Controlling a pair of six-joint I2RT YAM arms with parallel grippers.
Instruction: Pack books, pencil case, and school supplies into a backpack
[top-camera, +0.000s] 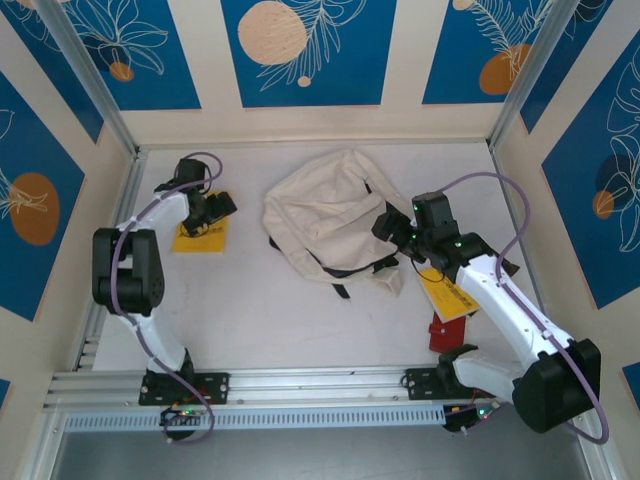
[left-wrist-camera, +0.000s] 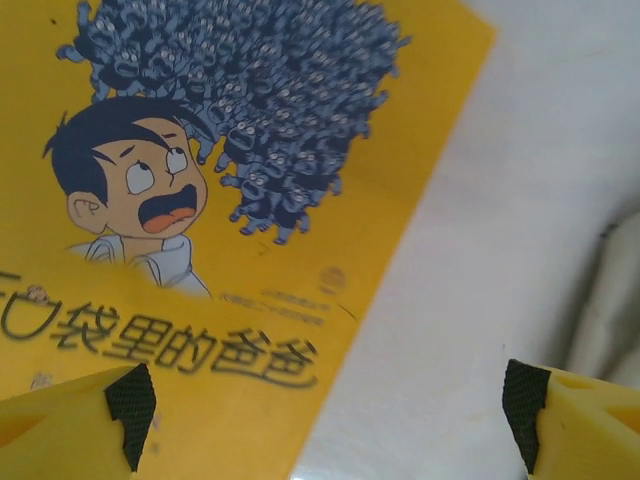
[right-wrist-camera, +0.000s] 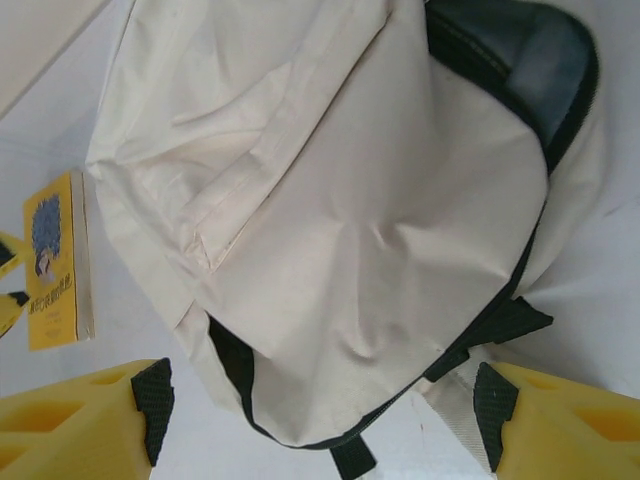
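Note:
The cream-white backpack (top-camera: 325, 215) lies flat in the middle of the table, its dark-lined opening (right-wrist-camera: 520, 50) toward the right. A yellow book with a grey-blue cartoon picture (top-camera: 200, 238) lies to its left. My left gripper (top-camera: 222, 208) hovers open over that book's right edge (left-wrist-camera: 200, 200); one finger is above the cover and the other above bare table, with nothing held (left-wrist-camera: 330, 410). My right gripper (top-camera: 393, 227) stands open above the backpack's right edge, its pads (right-wrist-camera: 152, 405) apart on either side of the fabric and a dark strap tab (right-wrist-camera: 352, 458).
A second yellow book (top-camera: 445, 293) and a red-and-black book (top-camera: 447, 333) lie under my right forearm near the front right. The backpack's straps (top-camera: 345, 272) trail toward the front. Cream walls enclose the table on three sides.

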